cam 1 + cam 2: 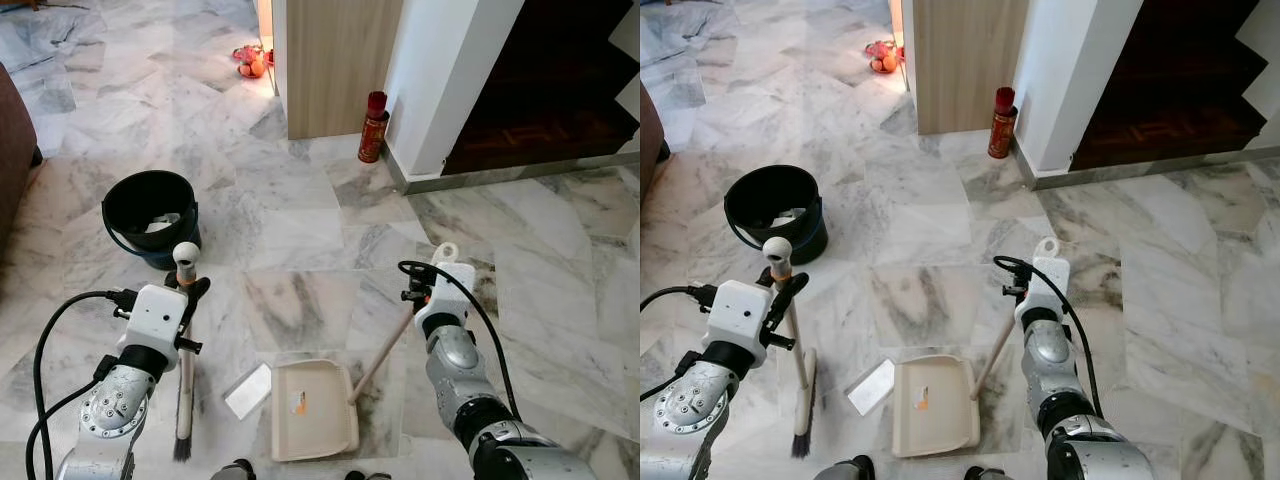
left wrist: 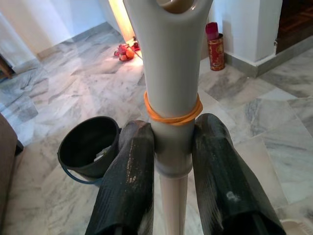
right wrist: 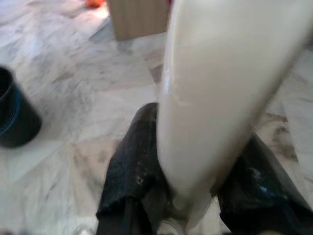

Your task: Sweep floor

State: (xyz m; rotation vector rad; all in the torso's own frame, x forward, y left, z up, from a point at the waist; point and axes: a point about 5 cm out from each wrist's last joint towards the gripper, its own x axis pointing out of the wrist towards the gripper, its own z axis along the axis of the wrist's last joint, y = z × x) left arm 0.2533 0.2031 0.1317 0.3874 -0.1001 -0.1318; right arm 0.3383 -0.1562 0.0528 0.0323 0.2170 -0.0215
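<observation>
The broom (image 1: 184, 350) stood nearly upright at about 7 o'clock, its cream handle topped by a rounded knob and ringed by an orange rubber band, dark bristles touching the marble floor. The beige dustpan (image 1: 312, 408) lay flat at 6 o'clock, its long handle slanting up toward 2 o'clock.

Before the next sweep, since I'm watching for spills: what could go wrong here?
1. The white paper lies beside the dustpan, not in it; a stroke of the broom could push it past the tray.
2. The right end effector holds the dustpan handle high up, so the tray might tip.
3. The black bucket stands close behind the left end effector.
</observation>
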